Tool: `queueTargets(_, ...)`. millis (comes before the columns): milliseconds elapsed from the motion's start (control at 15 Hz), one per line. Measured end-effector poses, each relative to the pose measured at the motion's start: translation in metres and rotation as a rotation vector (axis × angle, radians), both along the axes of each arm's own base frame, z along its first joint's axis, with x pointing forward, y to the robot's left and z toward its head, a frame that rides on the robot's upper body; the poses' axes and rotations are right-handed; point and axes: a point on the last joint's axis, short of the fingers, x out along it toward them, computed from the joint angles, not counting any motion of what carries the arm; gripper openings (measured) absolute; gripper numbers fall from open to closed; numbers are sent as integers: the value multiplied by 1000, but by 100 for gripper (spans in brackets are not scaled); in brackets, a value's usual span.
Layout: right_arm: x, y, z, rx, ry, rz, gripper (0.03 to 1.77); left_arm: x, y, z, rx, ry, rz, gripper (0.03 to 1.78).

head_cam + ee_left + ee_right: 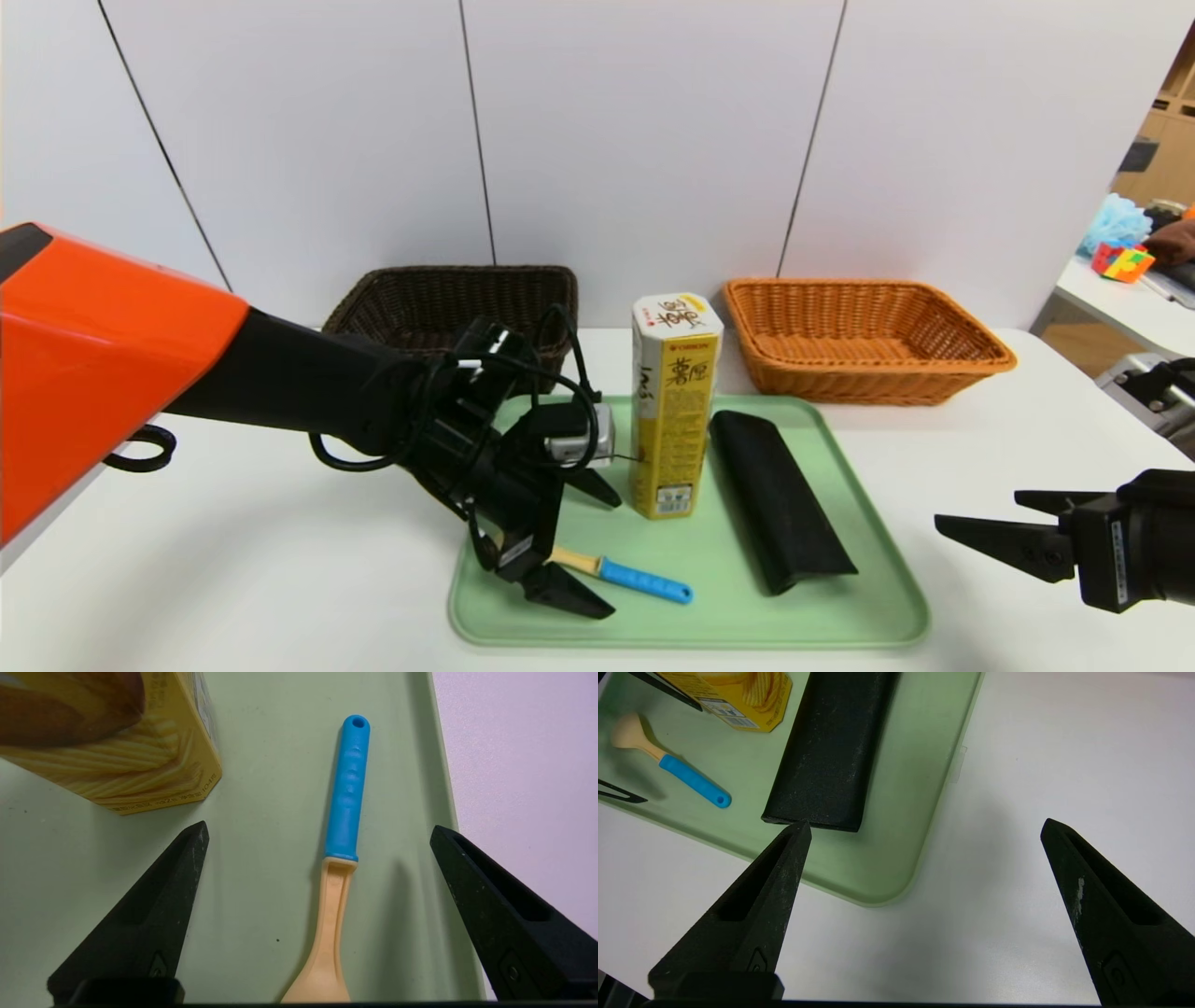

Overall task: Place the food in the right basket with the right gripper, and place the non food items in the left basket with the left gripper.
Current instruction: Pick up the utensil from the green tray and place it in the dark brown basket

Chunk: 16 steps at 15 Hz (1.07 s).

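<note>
On the green tray [868, 597] stand a tall yellow chip box [672, 411], a long black case [777, 499] and a spoon [635, 577] with a blue handle and tan bowl. My left gripper [609, 553] hangs open over the tray, its fingers on either side of the spoon [343, 826] without touching it. The chip box [107, 742] stands just beyond one finger. My right gripper [980, 518] stays open over bare table, right of the tray; its wrist view shows the black case [831, 751] and the tray corner [878, 877]. The dark brown left basket [448, 303] and the orange right basket [864, 341] stand behind the tray.
White table [233, 560] all round the tray. A wall of white panels rises right behind the baskets. At the far right, another table carries a coloured cube [1123, 261] and a blue fluffy thing [1116, 222].
</note>
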Motion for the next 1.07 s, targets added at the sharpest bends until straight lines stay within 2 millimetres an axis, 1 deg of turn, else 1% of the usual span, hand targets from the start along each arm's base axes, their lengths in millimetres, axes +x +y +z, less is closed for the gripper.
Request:
queueTargets(200,0,0,-1,-1,3,1,170,3,2,-2,-9,-29,-20,169)
queueTargets(533,1,0,-2,-1,9,2,170,9,-2,-8,-56,-93,-35,169)
queueTargets(733,3,0,-3,-2,16,1,170,8,-2,-12,-51,-85,-36,169)
queueTargets(1067,3,0,-3,-3,17,0,170,5,0,-10,-48,-80,-34,169)
